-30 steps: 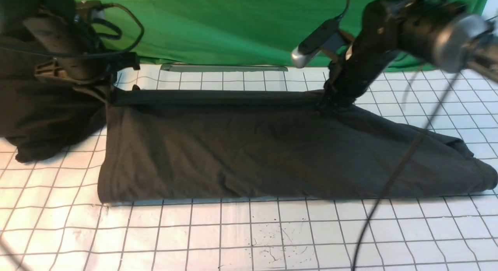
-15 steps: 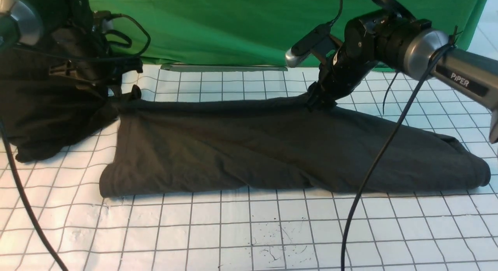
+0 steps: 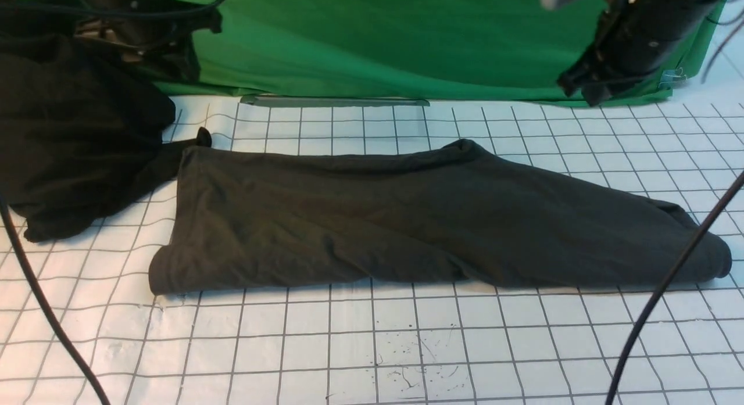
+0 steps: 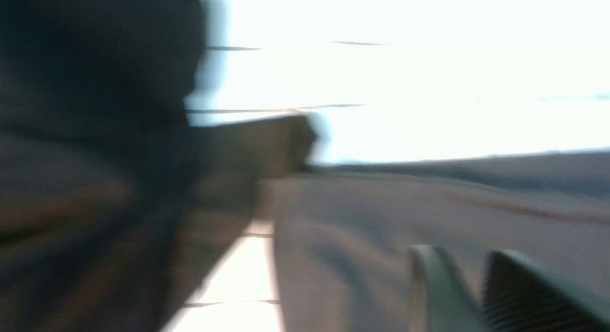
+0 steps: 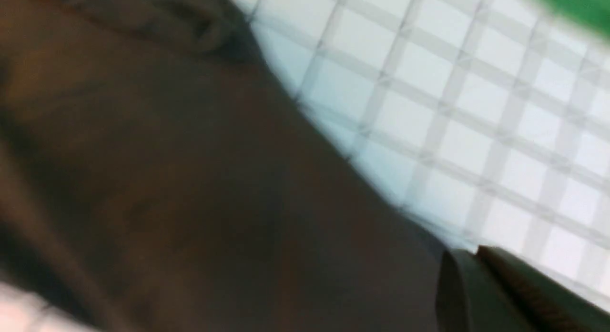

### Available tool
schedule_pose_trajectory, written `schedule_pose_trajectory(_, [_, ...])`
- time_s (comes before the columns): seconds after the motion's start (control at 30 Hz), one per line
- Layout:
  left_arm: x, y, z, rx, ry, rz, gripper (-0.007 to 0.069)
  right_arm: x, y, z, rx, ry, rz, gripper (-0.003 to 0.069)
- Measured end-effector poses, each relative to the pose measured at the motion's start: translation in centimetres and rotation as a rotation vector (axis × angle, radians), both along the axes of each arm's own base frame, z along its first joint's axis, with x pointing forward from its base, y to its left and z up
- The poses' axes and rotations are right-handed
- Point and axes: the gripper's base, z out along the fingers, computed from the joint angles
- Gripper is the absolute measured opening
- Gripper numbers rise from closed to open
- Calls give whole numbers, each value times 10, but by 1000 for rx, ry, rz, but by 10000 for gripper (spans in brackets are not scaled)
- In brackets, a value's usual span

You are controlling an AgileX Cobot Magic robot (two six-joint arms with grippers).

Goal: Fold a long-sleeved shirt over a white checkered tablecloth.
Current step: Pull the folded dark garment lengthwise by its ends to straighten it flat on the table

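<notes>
Front view gives me the broad white checkered tablecloth (image 3: pixel 372 347), ruled in thin dark lines. It covers the worktop beneath both of my claws, and a plain green cloth (image 3: pixel 378 39) hangs behind them.

Next in size is the large, dark charcoal-brown long-sleeved shirt (image 3: pixel 407 219). It lies flat on the tablecloth as one long folded band, below the right claw (image 3: pixel 586 92) and reaching across toward the left claw's side. Its far edge rises in a small hump, lower than the right claw and to its left, well apart from it. A blacker plain garment (image 3: pixel 75 138) sits heaped under my left arm (image 3: pixel 139 27), touching the shirt's left end.

The right claw hangs raised in front of the green cloth, clear of all fabric. Its fingers (image 5: pixel 476 294) are pressed together with nothing in them. The blurred right wrist view shows them over the shirt's edge and the checks.

The left claw (image 4: pixel 462 253) shows at the front view's upper left and in the smeared left wrist view. Its two fingers (image 4: pixel 524 294) stand near each other with a thin gap, nothing between them, and shirt fabric beneath. It is not fully closed.

Smallest are two black cables (image 3: pixel 40 312), which cross the picture's near corners, and some dark specks (image 3: pixel 418 358) on the tablecloth nearer me than either claw.
</notes>
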Motion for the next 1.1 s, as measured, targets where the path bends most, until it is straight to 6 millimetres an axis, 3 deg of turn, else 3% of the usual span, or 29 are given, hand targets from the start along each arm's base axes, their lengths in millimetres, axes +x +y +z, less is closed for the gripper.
schedule_pose_trajectory(0.07, [-6, -23, -20, -12, 67, -77, 11, -5, 4, -10, 67, 70, 59, 0])
schedule_pose_trajectory(0.2, [-19, -56, -56, 16, 194, -183, -1, -7, -1, -23, 22, 117, 37, -7])
schedule_pose_trajectory(0.27, [-24, -65, -64, 22, 224, -207, -1, -7, -9, -27, -9, 135, 22, -6])
schedule_pose_trajectory(0.33, [-34, -79, -76, 24, 271, -248, -1, -7, -30, -35, -39, 178, -34, -5])
schedule_pose_trajectory(0.37, [-41, -87, -82, 24, 300, -269, -1, -7, -50, -41, -38, 207, -96, 5])
schedule_pose_trajectory(0.43, [-47, -90, -86, 28, 320, -282, -1, -7, -64, -46, -34, 226, -142, 24])
schedule_pose_trajectory(0.47, [-56, -95, -89, 38, 331, -304, -1, -7, -82, -55, -32, 256, -197, 80])
schedule_pose_trajectory(0.57, [-65, -96, -100, 46, 348, -311, -1, -7, -109, -68, -22, 285, -271, 192])
schedule_pose_trajectory(0.6, [-69, -95, -106, 52, 358, -311, -1, -4, -124, -78, -10, 301, -309, 279])
schedule_pose_trajectory(0.73, [-74, -88, -127, 118, 355, -307, -1, 5, -139, -104, 27, 315, -355, 382])
schedule_pose_trajectory(0.93, [-75, -83, -134, 155, 342, -278, -1, 20, -136, -139, 60, 300, -357, 394])
schedule_pose_trajectory(1.03, [-75, -83, -134, 157, 340, -274, -1, 24, -136, -145, 58, 278, -344, 341])
schedule_pose_trajectory(1.1, [-75, -83, -134, 157, 340, -273, -1, 25, -136, -146, 57, 269, -338, 268])
